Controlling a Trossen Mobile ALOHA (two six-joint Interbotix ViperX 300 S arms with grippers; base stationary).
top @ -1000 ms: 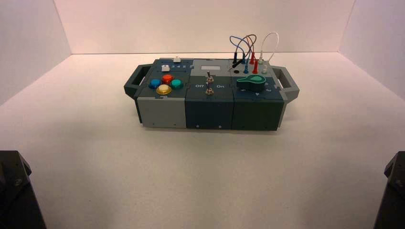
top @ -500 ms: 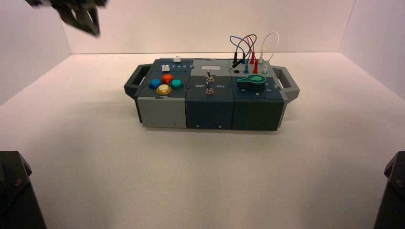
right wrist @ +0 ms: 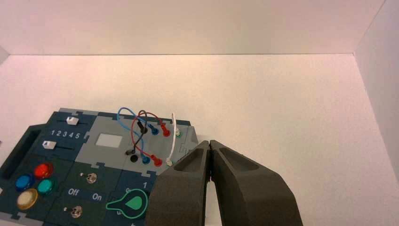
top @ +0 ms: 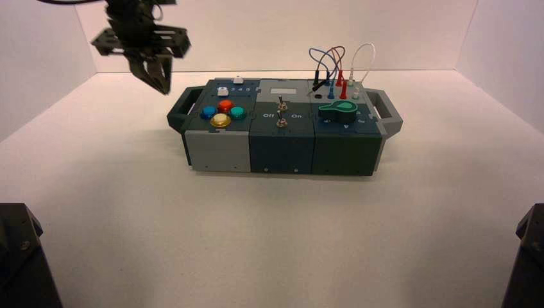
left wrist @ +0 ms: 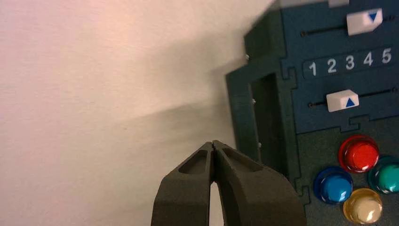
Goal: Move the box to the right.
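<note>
The box [top: 282, 138] stands mid-table, long and dark teal-grey with one light grey section at its left front. My left gripper [top: 161, 83] hangs shut and empty low over the table just left of the box's left handle [top: 181, 108]. In the left wrist view the shut left gripper [left wrist: 214, 142] sits beside that left handle [left wrist: 263, 117], not touching it. In the right wrist view my right gripper [right wrist: 210, 142] is shut and empty, held well short of the box, away from the looping wires [right wrist: 141, 127].
Four coloured buttons [left wrist: 360, 176] and two white sliders [left wrist: 342, 100] under and over a 1-5 scale lie close to the left handle. Two toggle switches [top: 281, 110], a green knob [top: 339, 110] and the right handle [top: 388, 109] follow rightwards. White walls enclose the table.
My left arm has come in from the top left and dropped down and rightward toward the box's left handle. The box has not moved.
</note>
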